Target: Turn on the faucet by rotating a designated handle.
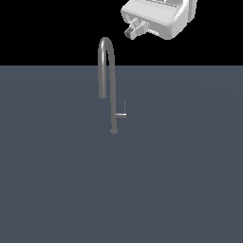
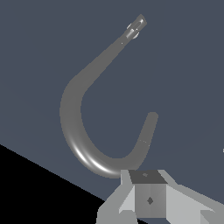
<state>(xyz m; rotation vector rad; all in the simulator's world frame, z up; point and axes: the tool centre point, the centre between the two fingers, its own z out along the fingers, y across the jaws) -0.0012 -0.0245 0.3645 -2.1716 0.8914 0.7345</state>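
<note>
The faucet (image 1: 113, 80) is a tall slim grey gooseneck tap standing on the dark grey floor, with its spout arching toward the exterior view's left. The handle (image 1: 124, 111) is a thin upright rod on a short stub, low on the stem at the exterior view's right. My gripper (image 1: 134, 28) hangs high above and to the right of the faucet, well apart from it. Its fingers are pressed together with nothing between them. In the wrist view the faucet's arch (image 2: 72, 127) lies just beyond my gripper (image 2: 148, 197), and the handle (image 2: 136, 27) is small and far off.
The flat dark grey floor (image 1: 180, 180) spreads all around the faucet's small round base (image 1: 113, 131). Beyond its far edge there is only black background. Nothing else shows.
</note>
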